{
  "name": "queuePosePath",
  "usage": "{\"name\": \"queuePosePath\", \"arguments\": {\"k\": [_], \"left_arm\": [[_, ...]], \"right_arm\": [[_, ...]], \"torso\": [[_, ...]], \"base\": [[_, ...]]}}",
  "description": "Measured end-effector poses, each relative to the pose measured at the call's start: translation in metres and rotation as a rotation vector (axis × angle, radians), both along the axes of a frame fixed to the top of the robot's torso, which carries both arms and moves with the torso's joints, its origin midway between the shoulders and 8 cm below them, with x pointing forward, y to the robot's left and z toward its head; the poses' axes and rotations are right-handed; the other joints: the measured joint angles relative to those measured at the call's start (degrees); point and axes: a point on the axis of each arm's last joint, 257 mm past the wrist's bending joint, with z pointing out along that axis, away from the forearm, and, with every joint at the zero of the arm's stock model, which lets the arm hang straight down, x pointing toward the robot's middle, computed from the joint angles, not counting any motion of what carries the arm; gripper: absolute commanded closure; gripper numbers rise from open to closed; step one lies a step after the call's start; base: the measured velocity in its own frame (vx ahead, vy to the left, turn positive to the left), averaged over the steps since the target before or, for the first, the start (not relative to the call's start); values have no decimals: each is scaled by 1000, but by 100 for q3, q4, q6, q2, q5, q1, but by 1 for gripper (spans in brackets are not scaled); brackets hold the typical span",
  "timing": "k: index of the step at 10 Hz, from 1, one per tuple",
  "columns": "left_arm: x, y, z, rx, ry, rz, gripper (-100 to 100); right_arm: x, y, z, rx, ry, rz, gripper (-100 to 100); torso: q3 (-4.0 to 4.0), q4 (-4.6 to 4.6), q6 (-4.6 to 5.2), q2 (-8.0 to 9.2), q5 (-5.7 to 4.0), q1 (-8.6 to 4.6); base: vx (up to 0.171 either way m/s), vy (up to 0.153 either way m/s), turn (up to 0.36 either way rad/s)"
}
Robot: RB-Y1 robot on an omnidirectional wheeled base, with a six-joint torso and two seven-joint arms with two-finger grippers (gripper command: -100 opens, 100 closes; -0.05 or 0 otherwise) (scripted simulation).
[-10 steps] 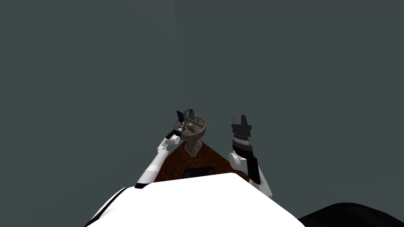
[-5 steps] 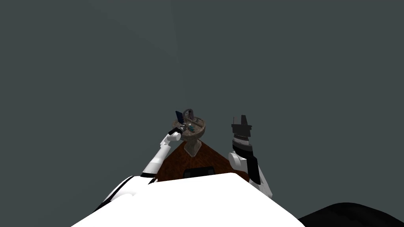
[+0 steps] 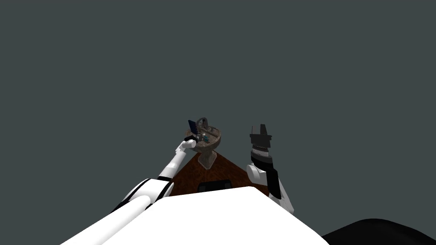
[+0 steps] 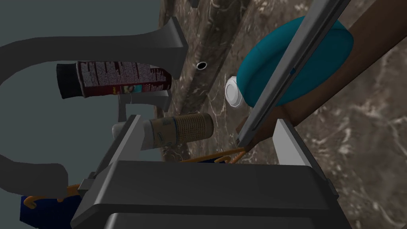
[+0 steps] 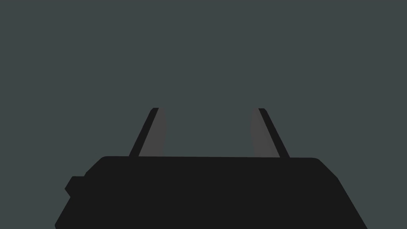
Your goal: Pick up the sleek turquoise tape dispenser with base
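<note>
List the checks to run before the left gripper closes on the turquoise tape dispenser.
1. Left gripper open: ok.
2. Turquoise tape dispenser in view in the marbled sink: ok.
3. Dispenser between the fingers: not ok, it sits beyond one finger.
4. Approach free: not ok, a grey bar lies across the dispenser and a tan bottle lies by the other finger.
5. Grip surface reachable: cannot tell.
6. Right gripper open, away from the sink: ok.

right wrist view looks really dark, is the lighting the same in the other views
Right wrist view: dim and flat, the right end effector almost black against plain dark grey, no shadows. Left wrist view: brighter, the teal tape dispenser and the marbled brown sink evenly lit, no glare. Head view: dim too, except for the bright white body and left arm.
</note>
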Motion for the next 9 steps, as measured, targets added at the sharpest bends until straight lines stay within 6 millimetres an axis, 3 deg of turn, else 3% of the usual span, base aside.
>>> {"name": "queuePosePath", "arguments": {"k": [9], "left_arm": [[10,4,-25,19,243,-37,-100]], "right_arm": [[0,0,0,0,0,0,0]], "torso": [[0,0,-1,0,0,0]], "base": [[-6,15,-59]]}}
